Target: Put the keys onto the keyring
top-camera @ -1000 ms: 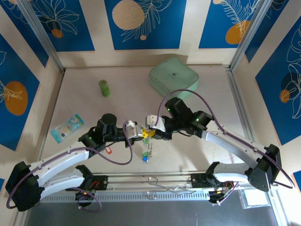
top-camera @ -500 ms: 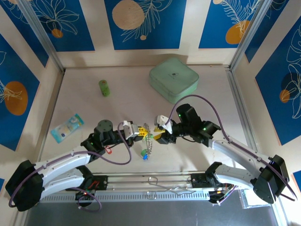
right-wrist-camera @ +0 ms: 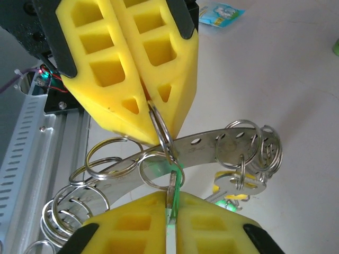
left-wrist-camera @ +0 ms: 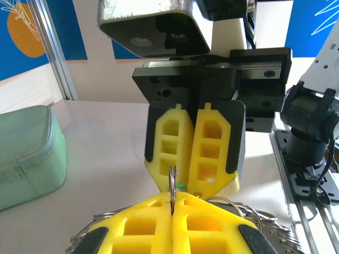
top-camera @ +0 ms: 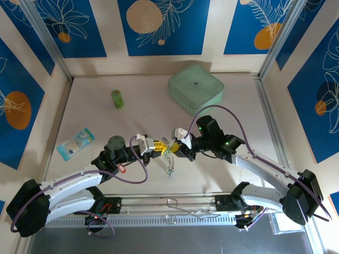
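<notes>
My left gripper [top-camera: 157, 146] and right gripper [top-camera: 175, 147] meet tip to tip over the table's middle. The keyring [right-wrist-camera: 201, 151], a curved metal band with holes and many small split rings, hangs between them [top-camera: 169, 164]. In the left wrist view my left gripper [left-wrist-camera: 172, 200] is shut on one small split ring [left-wrist-camera: 172, 182] of the keyring. My right gripper [right-wrist-camera: 172, 203] is shut on a green-tagged key [right-wrist-camera: 174, 185], which touches that same split ring [right-wrist-camera: 161, 132]. A yellow-tagged key [right-wrist-camera: 235, 188] hangs from another ring on the band.
A pale green box [top-camera: 196, 89] sits at the back right, also in the left wrist view [left-wrist-camera: 26, 159]. A green cylinder [top-camera: 117, 99] stands at the back left, a blue packet [top-camera: 76, 142] lies left. A small red piece [top-camera: 121, 169] lies by the left arm.
My right gripper closed further on the green-tagged key. Both grippers shifted slightly, and the hanging part of the keyring swung right.
</notes>
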Controlling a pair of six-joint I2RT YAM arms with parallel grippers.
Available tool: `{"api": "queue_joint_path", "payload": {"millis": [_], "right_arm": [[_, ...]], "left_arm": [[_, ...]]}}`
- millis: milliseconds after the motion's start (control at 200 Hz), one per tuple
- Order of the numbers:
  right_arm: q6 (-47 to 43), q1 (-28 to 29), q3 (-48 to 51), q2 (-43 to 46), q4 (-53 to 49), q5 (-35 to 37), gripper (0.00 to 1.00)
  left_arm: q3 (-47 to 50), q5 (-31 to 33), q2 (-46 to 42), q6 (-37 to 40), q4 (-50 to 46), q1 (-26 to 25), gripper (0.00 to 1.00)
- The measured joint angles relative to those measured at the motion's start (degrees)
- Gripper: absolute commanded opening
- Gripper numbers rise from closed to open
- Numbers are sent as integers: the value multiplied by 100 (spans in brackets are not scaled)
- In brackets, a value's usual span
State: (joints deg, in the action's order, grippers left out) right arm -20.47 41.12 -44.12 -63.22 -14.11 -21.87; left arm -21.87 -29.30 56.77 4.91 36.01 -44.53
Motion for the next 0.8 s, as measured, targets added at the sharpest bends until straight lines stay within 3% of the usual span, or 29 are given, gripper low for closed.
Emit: {"api": "queue_joint_path", "payload": {"millis": [160,365,425,800], "right_arm": [[-2,7,-2,-15,50,-87,5],[0,9,-2,4,20,-63,28],[-63,9,-2,105,-42,-33,31],[-195,-2,0,675,79,-92,29]], "left_arm": [[79,-79,72,-162,361,0,0],[125,-208,184,-247,656,0,0],[125,-225,184,-245,715,0,0],[125,-546,313,-50,898,0,0]]}}
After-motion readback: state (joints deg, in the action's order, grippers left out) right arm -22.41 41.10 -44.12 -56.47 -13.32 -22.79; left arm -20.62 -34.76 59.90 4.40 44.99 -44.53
